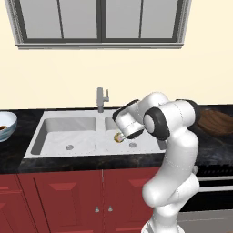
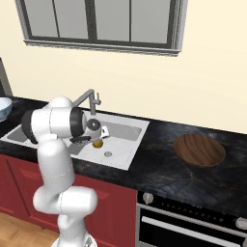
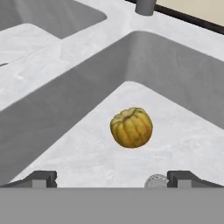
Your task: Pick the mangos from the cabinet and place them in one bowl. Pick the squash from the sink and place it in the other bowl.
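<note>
A small ribbed yellow-orange squash (image 3: 131,127) lies on the floor of the right basin of the pale grey sink (image 1: 68,120), a little left of the drain. My gripper (image 3: 113,178) hangs open just above it, the fingertips wide apart with nothing between them. From the base views the hand reaches down into that basin over the squash (image 1: 119,137) (image 2: 98,143). A pale bluish-white bowl (image 1: 8,119) (image 2: 5,103) stands on the black counter left of the sink, with a small orange-brown lump inside, perhaps a mango. The cabinet is in view.
The grey faucet (image 1: 101,99) rises behind the divider between the basins. A round brown wooden dish (image 2: 199,149) rests on the counter to the right. Below it is an oven front (image 2: 193,222); red cabinet doors (image 1: 63,200) run under the sink.
</note>
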You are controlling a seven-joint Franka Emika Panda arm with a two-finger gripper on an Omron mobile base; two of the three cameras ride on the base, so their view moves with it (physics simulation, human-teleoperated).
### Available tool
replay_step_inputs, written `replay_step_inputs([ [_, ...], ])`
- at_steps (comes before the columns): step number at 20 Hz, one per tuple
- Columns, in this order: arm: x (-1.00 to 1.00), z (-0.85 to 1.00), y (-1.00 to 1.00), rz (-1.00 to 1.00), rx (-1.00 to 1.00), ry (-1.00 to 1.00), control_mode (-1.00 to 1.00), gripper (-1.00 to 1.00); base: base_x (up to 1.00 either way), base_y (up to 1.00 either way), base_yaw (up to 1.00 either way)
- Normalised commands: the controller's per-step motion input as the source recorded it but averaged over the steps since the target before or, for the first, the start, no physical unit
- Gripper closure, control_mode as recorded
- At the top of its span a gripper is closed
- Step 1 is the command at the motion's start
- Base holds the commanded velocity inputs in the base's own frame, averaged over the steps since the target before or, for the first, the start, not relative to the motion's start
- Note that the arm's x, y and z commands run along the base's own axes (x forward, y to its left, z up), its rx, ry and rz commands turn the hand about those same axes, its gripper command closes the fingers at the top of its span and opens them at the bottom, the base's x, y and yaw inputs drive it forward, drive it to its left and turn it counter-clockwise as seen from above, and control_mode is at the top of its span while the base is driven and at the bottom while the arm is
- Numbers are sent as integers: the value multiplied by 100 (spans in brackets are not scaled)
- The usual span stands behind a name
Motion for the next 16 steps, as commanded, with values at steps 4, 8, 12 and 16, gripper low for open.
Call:
replay_step_inputs([
  [4,16,-11,0,0,0,0,-100,-100,0,0,0],
  [8,22,-8,0,0,0,0,-100,-100,0,0,0],
  [12,27,-20,0,0,0,0,-100,-100,0,0,0],
  [16,35,-26,0,0,0,-2,-100,-100,0,0,0],
])
